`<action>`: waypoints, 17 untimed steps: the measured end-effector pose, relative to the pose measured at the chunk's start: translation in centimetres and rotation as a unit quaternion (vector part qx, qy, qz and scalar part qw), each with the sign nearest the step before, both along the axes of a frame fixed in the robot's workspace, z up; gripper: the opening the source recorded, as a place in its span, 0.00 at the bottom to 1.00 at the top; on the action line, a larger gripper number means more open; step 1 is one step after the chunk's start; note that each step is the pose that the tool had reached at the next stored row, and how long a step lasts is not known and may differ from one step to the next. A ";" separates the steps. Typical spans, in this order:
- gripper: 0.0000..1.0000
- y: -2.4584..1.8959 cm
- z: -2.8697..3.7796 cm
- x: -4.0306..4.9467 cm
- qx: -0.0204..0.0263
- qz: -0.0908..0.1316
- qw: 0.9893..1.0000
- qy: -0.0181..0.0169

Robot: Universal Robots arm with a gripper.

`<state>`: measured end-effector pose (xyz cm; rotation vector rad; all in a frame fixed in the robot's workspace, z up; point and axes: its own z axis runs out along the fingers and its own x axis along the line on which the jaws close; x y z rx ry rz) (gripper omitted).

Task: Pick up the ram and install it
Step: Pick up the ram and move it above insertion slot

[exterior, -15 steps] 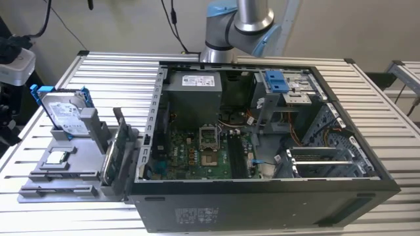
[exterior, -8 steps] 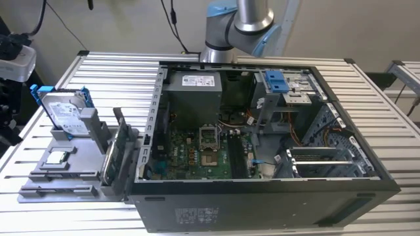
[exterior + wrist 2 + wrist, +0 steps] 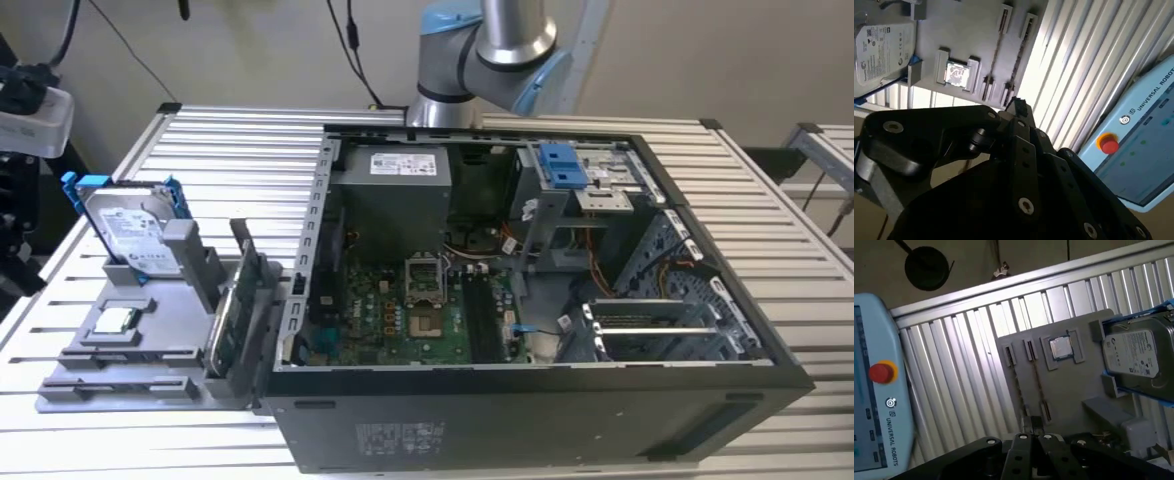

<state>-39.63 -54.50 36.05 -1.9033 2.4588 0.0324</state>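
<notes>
Two thin dark ram sticks stand on edge in slots of a grey holder tray (image 3: 1064, 390). One ram (image 3: 1037, 382) shows in both wrist views, ram (image 3: 997, 47), beside its twin (image 3: 1020, 57). In the exterior view the ram (image 3: 123, 386) lies at the front of the tray (image 3: 160, 310), at the exterior view's left. My gripper (image 3: 1016, 106) hangs well above the tray, apart from the sticks. Its black fingers meet at the tip with nothing between them, and the gripper (image 3: 1032, 426) looks the same in the first wrist view.
An open computer case (image 3: 534, 400) shows its green motherboard (image 3: 400, 310) with long dark memory slots (image 3: 481, 315). The tray also holds a silver hard drive (image 3: 134, 232), a processor chip (image 3: 1060, 347) and upright cards (image 3: 240, 300). A teach pendant (image 3: 1144, 145) lies on the slatted table.
</notes>
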 end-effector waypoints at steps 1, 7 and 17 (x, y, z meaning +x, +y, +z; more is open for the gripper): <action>0.11 0.00 -0.03 -0.01 0.000 0.007 1.000 0.000; 0.11 0.00 -0.20 -0.07 0.000 0.036 0.999 0.000; 0.11 0.00 -0.25 -0.10 0.001 0.041 0.999 0.000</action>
